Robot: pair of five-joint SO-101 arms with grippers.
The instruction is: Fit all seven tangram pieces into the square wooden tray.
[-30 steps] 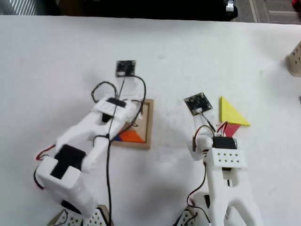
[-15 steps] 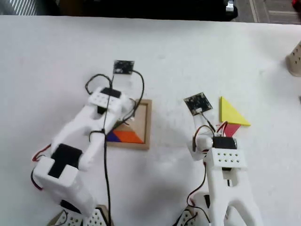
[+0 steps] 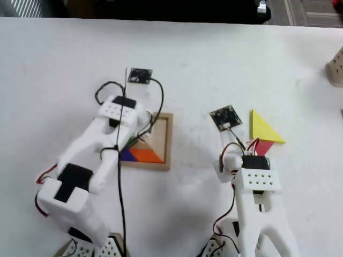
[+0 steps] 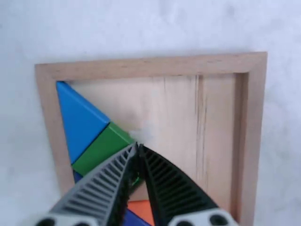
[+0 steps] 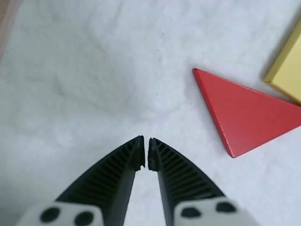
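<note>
Bright, even light; soft, faint shadows

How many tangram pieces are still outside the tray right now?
2. The yellow triangle lies on the table beside the right arm; the red triangle lies right next to it. Arms may hide others.

A white bench (image 3: 214,59) spreads wide under soft, even light, its surface faintly mottled and cloth-like where the wrist cameras see it close up. Along its far edge runs a dark band (image 3: 161,9), too dim to make out. Beyond the far left corner shows a patch of pale grey ribbing (image 3: 21,7); beyond the far right corner, a grey floor (image 3: 316,10) crossed by lighter lines. A beige perforated object (image 3: 336,68) stands at the bench's right edge, cut off by the frame.
</note>
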